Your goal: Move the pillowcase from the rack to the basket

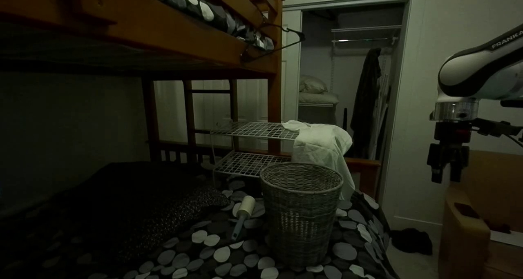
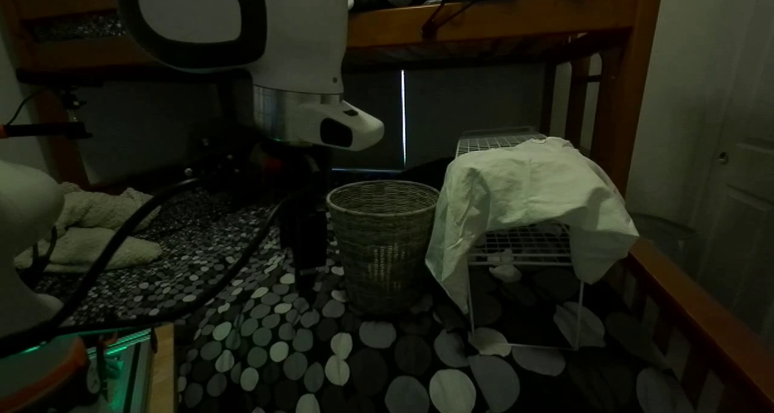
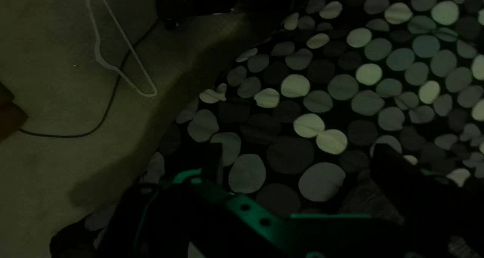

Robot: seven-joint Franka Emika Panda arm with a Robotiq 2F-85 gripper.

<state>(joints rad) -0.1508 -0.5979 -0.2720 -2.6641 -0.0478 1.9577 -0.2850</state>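
Observation:
The white pillowcase (image 1: 320, 142) (image 2: 532, 183) hangs draped over one end of the white wire rack (image 1: 249, 164) (image 2: 523, 247) in both exterior views, with its sides hanging down. The woven basket (image 1: 302, 222) (image 2: 384, 250) stands upright beside the rack on the bed; the visible part of its inside shows no cloth. My gripper (image 1: 446, 177) points down, well apart from the pillowcase and rack. In the wrist view the gripper (image 3: 298, 152) is open, with nothing between its fingers. A dark textured patch (image 3: 368, 201) by the right finger there may be the basket. The pillowcase is out of the wrist view.
A lint roller (image 1: 244, 213) lies on the dotted bedspread (image 1: 222, 254) beside the basket. A dark pillow (image 1: 163, 201) lies behind it. The upper bunk rail (image 1: 196, 38) overhangs the bed, with a dark hanger (image 1: 300, 36) on it. A white hanger (image 3: 124, 42) lies on the floor.

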